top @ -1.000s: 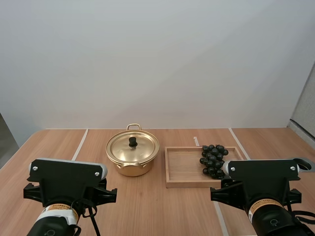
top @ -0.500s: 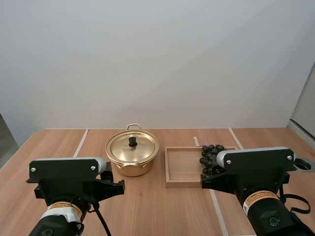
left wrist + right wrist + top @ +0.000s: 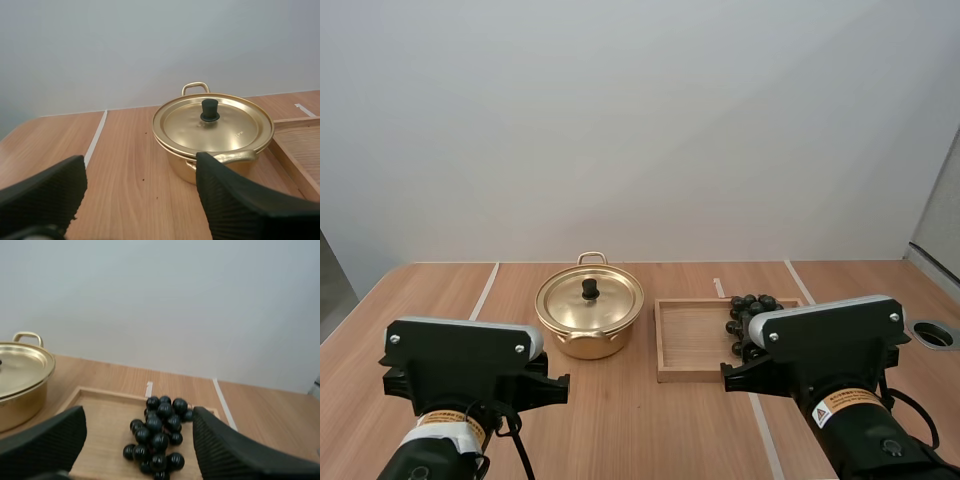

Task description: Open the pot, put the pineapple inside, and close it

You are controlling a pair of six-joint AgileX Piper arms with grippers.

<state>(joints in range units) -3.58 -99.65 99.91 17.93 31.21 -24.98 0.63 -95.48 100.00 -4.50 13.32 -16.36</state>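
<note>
A gold pot [image 3: 589,318] with its lid on and a black knob [image 3: 589,288] stands mid-table; no pineapple is on the table. To its right, a bunch of dark grapes [image 3: 752,306] lies at the right end of a wooden tray [image 3: 692,338], partly hidden by my right arm. In the left wrist view my left gripper [image 3: 140,172] is open, facing the pot [image 3: 215,135] from a short distance. My right gripper [image 3: 137,420] is open, with the grapes [image 3: 159,435] showing between its fingers on the tray [image 3: 100,407].
White tape lines [image 3: 483,292] run along the wooden table on both sides. A round hole [image 3: 933,335] sits near the table's right edge. Bare wood lies left of and in front of the pot.
My right arm has shifted left and now covers more of the grapes and the tray's right end. My left arm has barely moved. Pot, lid and grapes are unmoved.
</note>
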